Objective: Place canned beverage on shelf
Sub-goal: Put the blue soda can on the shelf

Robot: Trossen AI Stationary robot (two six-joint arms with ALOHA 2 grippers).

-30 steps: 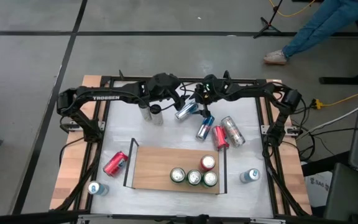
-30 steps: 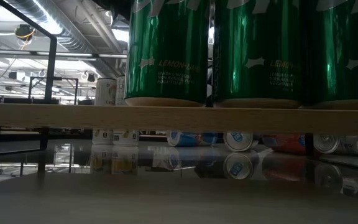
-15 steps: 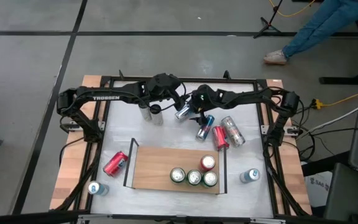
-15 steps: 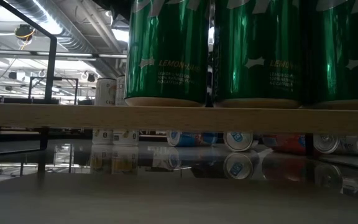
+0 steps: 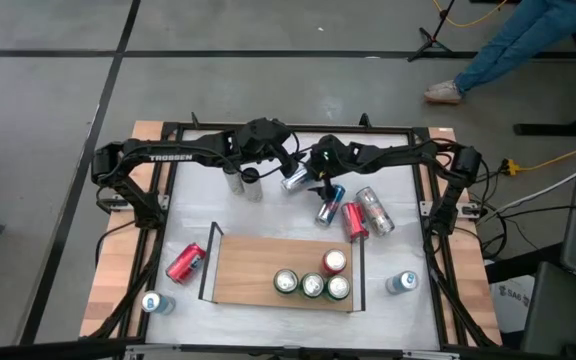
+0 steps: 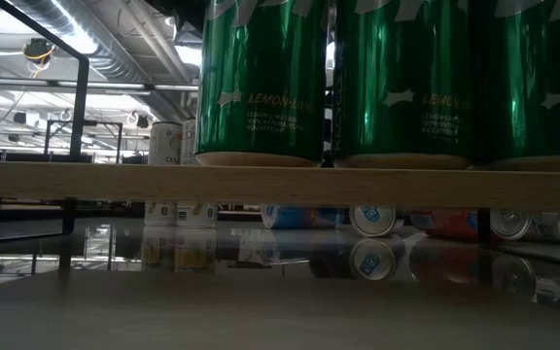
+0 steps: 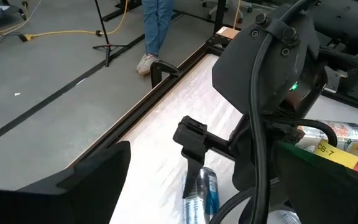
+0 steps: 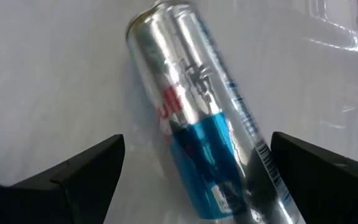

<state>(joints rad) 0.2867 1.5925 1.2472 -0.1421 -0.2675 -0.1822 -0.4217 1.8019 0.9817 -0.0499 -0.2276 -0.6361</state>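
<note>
Hovering spread wide, the right tool (image 8: pixel 194 180) straddles a silver-blue can (image 8: pixel 207 118) lying on its side.

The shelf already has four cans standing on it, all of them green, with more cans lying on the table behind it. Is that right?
Not quite. The shelf does hold four cans, but the high view shows three green cans and one red can. More cans do lie on the table behind it.

A lab or workshop: bare concrete floor (image 5: pixel 48 150), loose cables (image 5: pixel 543 160), exposed ceiling ducts (image 6: pixel 95 49)
</note>
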